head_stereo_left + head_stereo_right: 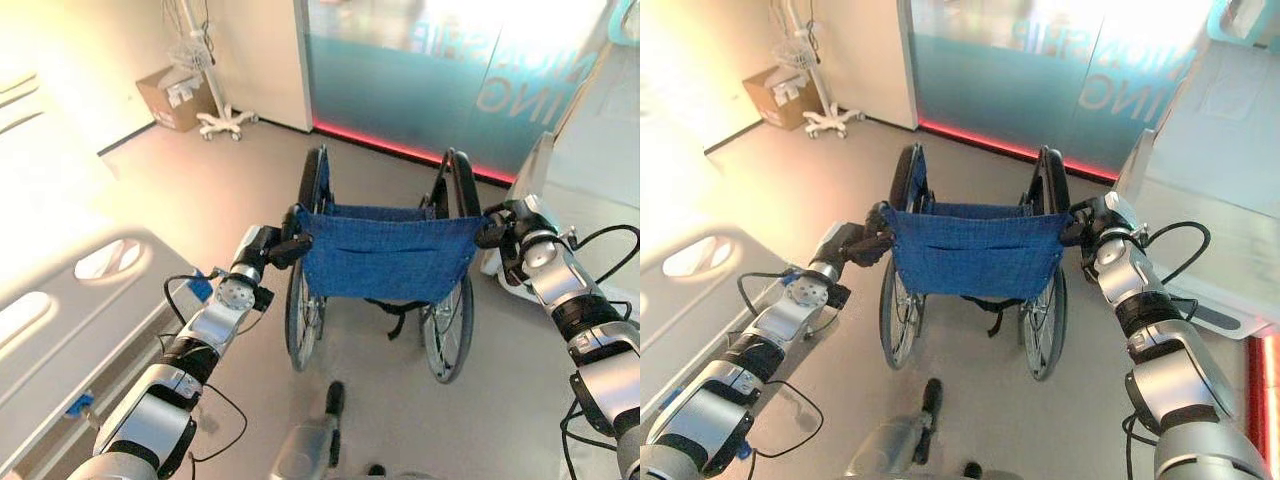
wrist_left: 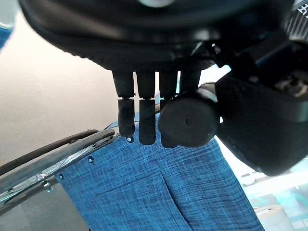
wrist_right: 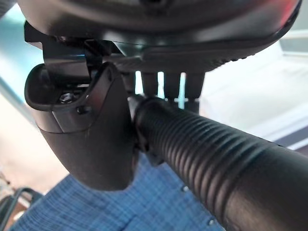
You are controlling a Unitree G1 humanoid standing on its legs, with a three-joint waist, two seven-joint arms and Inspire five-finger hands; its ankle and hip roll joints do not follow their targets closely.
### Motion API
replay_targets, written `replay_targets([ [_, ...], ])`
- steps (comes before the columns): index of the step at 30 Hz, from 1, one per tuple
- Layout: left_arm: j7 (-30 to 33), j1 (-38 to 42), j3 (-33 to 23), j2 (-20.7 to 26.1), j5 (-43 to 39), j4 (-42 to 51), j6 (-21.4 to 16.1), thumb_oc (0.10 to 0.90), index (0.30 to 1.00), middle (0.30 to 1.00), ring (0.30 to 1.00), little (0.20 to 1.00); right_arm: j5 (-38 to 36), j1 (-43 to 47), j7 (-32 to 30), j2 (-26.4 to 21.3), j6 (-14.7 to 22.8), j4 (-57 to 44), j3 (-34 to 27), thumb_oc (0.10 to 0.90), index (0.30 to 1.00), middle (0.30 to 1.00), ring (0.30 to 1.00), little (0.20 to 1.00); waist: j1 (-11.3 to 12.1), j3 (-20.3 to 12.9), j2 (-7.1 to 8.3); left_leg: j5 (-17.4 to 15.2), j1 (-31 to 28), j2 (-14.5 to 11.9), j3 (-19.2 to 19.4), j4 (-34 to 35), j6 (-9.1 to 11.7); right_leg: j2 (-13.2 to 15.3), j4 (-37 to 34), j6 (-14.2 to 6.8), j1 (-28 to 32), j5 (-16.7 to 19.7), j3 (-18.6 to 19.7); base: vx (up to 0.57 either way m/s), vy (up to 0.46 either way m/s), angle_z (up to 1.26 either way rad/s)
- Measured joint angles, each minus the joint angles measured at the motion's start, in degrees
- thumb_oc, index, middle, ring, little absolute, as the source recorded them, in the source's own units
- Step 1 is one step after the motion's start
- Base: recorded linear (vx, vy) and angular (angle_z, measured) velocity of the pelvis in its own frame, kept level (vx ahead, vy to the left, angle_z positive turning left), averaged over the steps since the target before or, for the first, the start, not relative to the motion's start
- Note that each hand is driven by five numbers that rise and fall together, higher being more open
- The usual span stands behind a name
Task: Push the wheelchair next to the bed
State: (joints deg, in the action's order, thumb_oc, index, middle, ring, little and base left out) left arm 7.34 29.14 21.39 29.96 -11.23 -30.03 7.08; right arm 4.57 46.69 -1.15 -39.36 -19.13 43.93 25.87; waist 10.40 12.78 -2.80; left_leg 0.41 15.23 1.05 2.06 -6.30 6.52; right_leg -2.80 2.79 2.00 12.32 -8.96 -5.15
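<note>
wheelchair (image 1: 385, 255), both hands gripping handles, bed (image 1: 60, 330) left

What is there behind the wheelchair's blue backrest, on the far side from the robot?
Past the blue backrest, the tops of both wheels and a frosted glass wall show. The backrest covers the seat, so anything on it cannot be seen.

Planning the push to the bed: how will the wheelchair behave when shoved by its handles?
The wheelchair should roll easily on its big wheels over the smooth floor. Its blue cloth back looks floppy, so force goes through the handles, which the left hand and right hand grip. Uneven pushing would probably swing it sideways.
</note>
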Motion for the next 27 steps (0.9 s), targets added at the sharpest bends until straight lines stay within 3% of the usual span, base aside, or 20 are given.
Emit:
replay_targets([
  [2,0.0,-0.4,-0.3,0.3,-0.1,0.2,0.0,0.400,0.300,0.300,0.300,0.300,0.0,-0.1,0.1,0.5,0.0,0.0,0.0,0.400,0.300,0.300,0.300,0.300,0.9,-0.5,0.35,-0.7,-1.3,0.6,0.1,-3.8,-1.1,1.1,0.7,-1.6,1.8,-2.0,-2.3,0.32,0.142,-0.53],
  [3,0.0,-0.2,-0.4,0.3,-0.1,0.2,-0.1,0.400,0.300,0.300,0.300,0.300,0.0,-0.4,0.4,0.4,0.0,0.0,-0.2,0.400,0.300,0.300,0.300,0.300,0.0,-1.5,-0.60,0.8,-3.8,0.7,0.0,-2.6,-5.0,0.9,2.8,-3.4,2.3,-4.3,-3.4,0.27,0.112,0.10],
  [4,0.0,0.2,-0.5,0.3,-0.1,0.2,-0.1,0.400,0.300,0.300,0.300,0.300,0.0,-0.4,0.4,0.6,0.0,0.2,-0.2,0.400,0.300,0.300,0.300,0.300,-0.2,-1.5,0.42,2.2,-4.1,1.1,0.3,-2.4,-7.1,1.6,4.2,-4.0,2.1,-5.5,-3.4,0.32,0.114,0.07],
  [5,0.2,0.6,-1.1,0.5,-0.1,0.4,-0.1,0.400,0.300,0.300,0.300,0.300,0.0,-0.4,0.4,1.5,0.0,1.4,-0.3,0.400,0.300,0.300,0.300,0.300,-0.1,-2.0,2.87,3.8,-5.1,2.1,1.6,-1.5,-9.4,3.3,6.6,-5.0,1.4,-7.9,-3.4,0.20,0.060,-0.02],
  [6,0.2,0.7,-1.2,0.9,-0.1,0.8,-0.1,0.400,0.300,0.300,0.300,0.300,0.0,-0.4,0.4,2.0,0.0,1.9,-0.5,0.400,0.300,0.300,0.300,0.300,0.0,-2.3,4.10,4.2,-5.2,2.9,1.6,-1.5,-10.0,4.1,7.1,-5.3,1.4,-8.6,-3.4,0.24,0.069,-0.18],
  [7,0.0,1.4,-1.2,1.5,-0.1,0.9,0.1,0.400,0.300,0.300,0.300,0.300,0.0,-0.4,0.4,2.5,0.0,2.4,-0.6,0.400,0.300,0.300,0.300,0.300,0.1,-2.8,5.32,6.6,-5.4,3.6,1.5,-1.9,-11.6,4.7,7.7,-5.7,1.5,-9.5,-3.6,0.16,0.043,-0.19],
  [8,-0.6,2.5,-1.0,2.2,-0.1,0.6,0.6,0.400,0.300,0.300,0.300,0.300,0.0,-0.4,0.3,3.1,0.2,2.7,-1.0,0.400,0.300,0.300,0.300,0.300,0.1,-3.0,6.61,6.3,-5.5,4.8,1.5,-2.1,-13.3,5.6,7.3,-6.3,2.3,-9.9,-3.8,0.18,0.061,-0.18],
  [11,-0.5,6.1,-0.4,2.2,0.2,-1.4,1.5,0.400,0.300,0.300,0.300,0.300,0.1,1.0,0.0,3.3,0.5,3.1,-2.2,0.400,0.300,0.300,0.300,0.300,0.0,-3.0,7.53,6.0,-5.6,6.5,0.6,-2.0,-14.4,7.2,7.1,-6.8,2.0,-9.5,-5.6,0.12,0.064,-0.14],
  [14,-0.3,8.0,-0.3,2.2,1.0,-2.6,1.5,0.400,0.300,0.300,0.300,0.300,0.7,2.6,0.0,3.5,0.7,4.2,-2.6,0.400,0.300,0.300,0.300,0.300,-0.1,-3.0,7.79,4.9,-5.4,7.5,-0.4,-2.1,-14.7,8.3,6.3,-8.7,2.1,-8.4,-6.5,0.11,0.111,-0.14],
  [17,-0.3,8.1,-0.2,2.0,2.0,-2.3,1.4,0.400,0.300,0.300,0.300,0.300,1.8,2.9,0.0,3.4,1.5,5.0,-2.8,0.400,0.300,0.300,0.300,0.300,0.0,-3.0,7.67,3.9,-5.8,7.8,-0.7,-1.6,-14.9,8.7,9.1,-8.9,1.0,-8.3,-6.5,0.20,0.144,-0.01],
  [20,-0.5,6.3,-0.2,1.0,2.7,-0.9,1.4,0.400,0.300,0.300,0.300,0.300,1.9,0.6,-0.1,2.9,2.3,5.1,-3.2,0.400,0.300,0.300,0.300,0.300,-0.2,-3.1,7.30,3.0,-7.9,8.0,-2.4,-1.1,-15.3,9.1,22.0,-8.9,-3.0,-8.0,-6.1,0.27,0.083,0.21],
  [22,-0.5,3.4,-0.4,0.7,2.7,1.1,1.4,0.400,0.300,0.300,0.300,0.300,1.9,-1.5,-0.2,2.8,3.3,5.0,-3.3,0.400,0.300,0.300,0.300,0.300,-0.6,-3.3,6.90,2.8,-11.3,8.2,-7.1,0.5,-15.6,10.2,31.9,-7.8,-7.3,-7.2,-5.1,0.25,-0.080,0.02],
  [24,-0.1,0.9,-0.8,0.7,2.7,2.1,1.3,0.400,0.300,0.300,0.300,0.300,2.3,-2.5,-0.2,2.6,4.3,3.7,-3.2,0.400,0.300,0.300,0.300,0.300,-0.1,-3.7,3.28,3.4,-12.7,6.9,-11.9,1.1,-15.8,7.9,30.0,-7.0,-11.4,-7.8,-4.3,0.18,-0.176,-0.40],
  [25,0.0,0.7,-0.8,0.7,2.9,2.0,1.3,0.400,0.300,0.300,0.300,0.300,2.4,-2.5,-0.2,2.5,4.3,3.2,-3.2,0.400,0.300,0.300,0.300,0.300,-0.4,-3.6,2.25,3.4,-12.9,6.5,-13.0,1.1,-15.7,7.3,28.4,-7.0,-12.1,-7.8,-4.2,0.11,-0.212,0.01],
  [26,0.1,0.6,-0.6,0.9,4.1,1.4,1.3,0.400,0.300,0.300,0.300,0.300,2.6,-2.6,-0.2,2.1,4.3,2.0,-2.9,0.400,0.300,0.300,0.300,0.300,-1.5,-3.5,0.59,3.9,-13.0,6.0,-15.4,1.2,-14.9,6.0,22.3,-7.1,-14.1,-7.3,-3.5,0.12,-0.288,0.33],
  [27,-0.1,0.9,-0.6,1.4,4.3,0.7,0.8,0.400,0.300,0.300,0.300,0.300,2.6,-2.6,-0.2,2.0,4.3,1.1,-2.9,0.400,0.300,0.300,0.300,0.300,-2.5,-3.4,0.49,3.9,-13.0,6.2,-16.9,1.8,-14.4,5.8,15.6,-7.8,-16.1,-6.5,-2.1,0.11,-0.258,0.42],
])
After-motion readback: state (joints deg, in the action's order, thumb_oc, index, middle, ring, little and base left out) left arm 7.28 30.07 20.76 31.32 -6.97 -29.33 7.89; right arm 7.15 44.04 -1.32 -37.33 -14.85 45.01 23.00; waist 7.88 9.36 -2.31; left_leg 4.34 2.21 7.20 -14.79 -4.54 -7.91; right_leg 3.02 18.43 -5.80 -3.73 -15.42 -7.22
